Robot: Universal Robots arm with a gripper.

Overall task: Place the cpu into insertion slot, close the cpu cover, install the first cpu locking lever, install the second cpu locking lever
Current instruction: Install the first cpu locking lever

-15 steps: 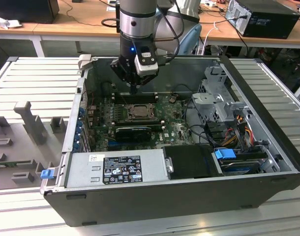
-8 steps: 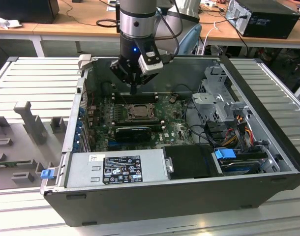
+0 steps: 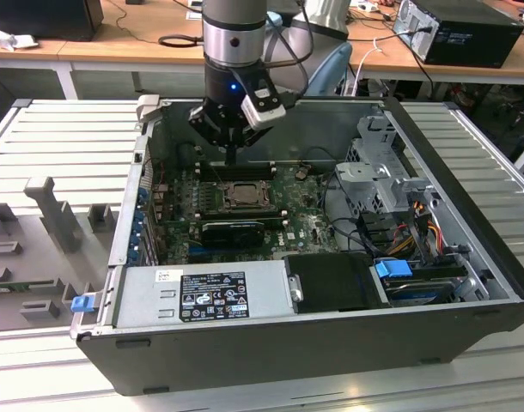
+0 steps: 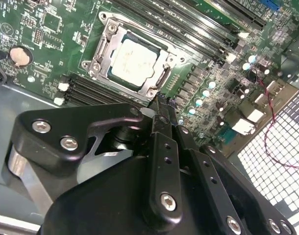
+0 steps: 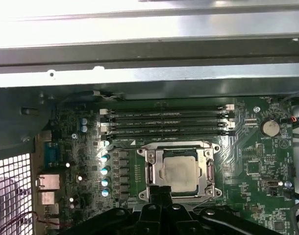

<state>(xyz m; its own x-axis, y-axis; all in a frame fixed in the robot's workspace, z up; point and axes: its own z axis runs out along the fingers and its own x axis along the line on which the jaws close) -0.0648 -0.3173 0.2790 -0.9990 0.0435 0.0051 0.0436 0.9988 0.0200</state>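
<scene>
Power supply (image 3: 202, 296), memory slots (image 5: 166, 122), coin battery (image 5: 270, 128)

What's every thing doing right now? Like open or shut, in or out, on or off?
computer case: open, side panel off.
cpu: sitting in the insertion slot, silver face up.
cpu cover: folded down flat around the cpu.
gripper: shut, holding nothing, near the insertion slot.
memory slots: look empty.
blue light on the arm: on.

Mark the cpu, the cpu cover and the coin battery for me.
cpu (image 5: 181, 172), first wrist view, middle of top face.
cpu cover (image 5: 152, 169), first wrist view, one side bar.
coin battery (image 5: 270, 128), first wrist view, its centre.
</scene>
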